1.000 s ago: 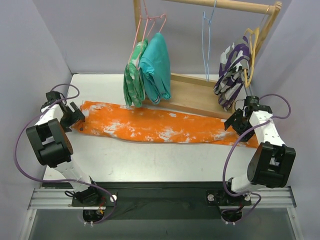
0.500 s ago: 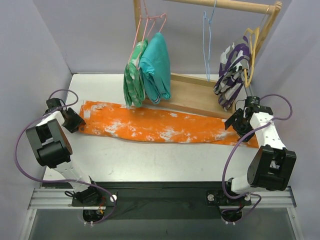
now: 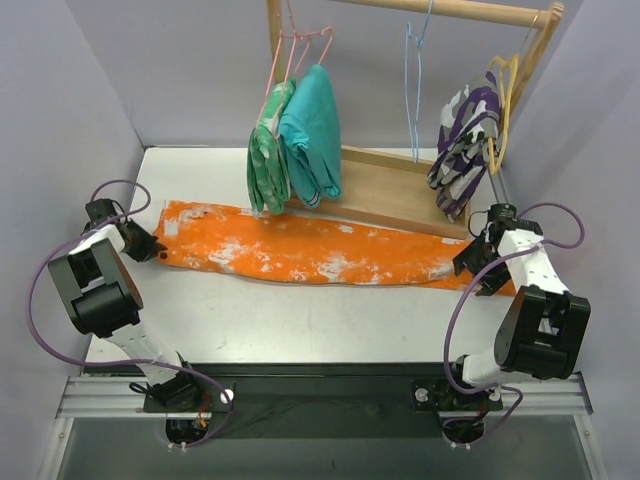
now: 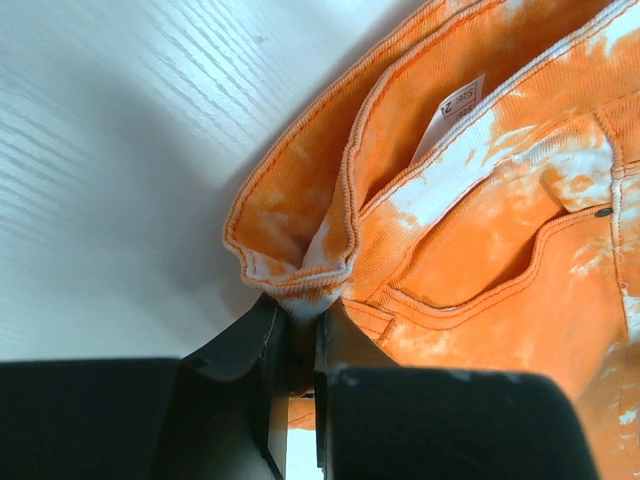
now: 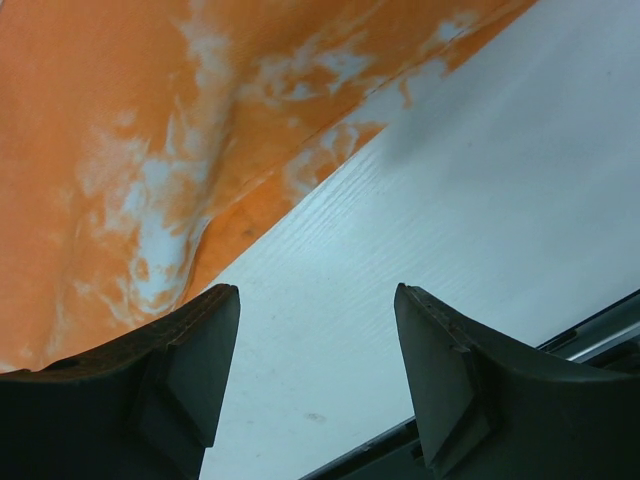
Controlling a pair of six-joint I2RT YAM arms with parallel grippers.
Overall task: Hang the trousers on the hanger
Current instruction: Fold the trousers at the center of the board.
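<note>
The orange trousers (image 3: 300, 250) with white splotches lie flat across the white table, waist to the left and leg ends to the right. My left gripper (image 3: 155, 250) is at the waist's left edge. In the left wrist view it (image 4: 300, 310) is shut on a bunched fold of the waistband (image 4: 300, 270). My right gripper (image 3: 480, 262) hovers at the leg ends. In the right wrist view it (image 5: 318, 290) is open over bare table, with the orange cloth (image 5: 120, 120) beside its left finger and nothing between the fingers. The light-blue hanger (image 3: 415, 90) hangs bare from the rail.
A wooden rack with a flat base (image 3: 400, 190) stands behind the trousers. Pink hangers carry a teal garment (image 3: 312, 130) and a green one (image 3: 268, 150). At the right a purple-and-white garment (image 3: 460, 140) hangs by a yellow hanger (image 3: 503, 90). Grey walls close both sides.
My left gripper has closed on the waistband. My right gripper has shifted toward the near side of the leg ends, its jaws a little narrower.
</note>
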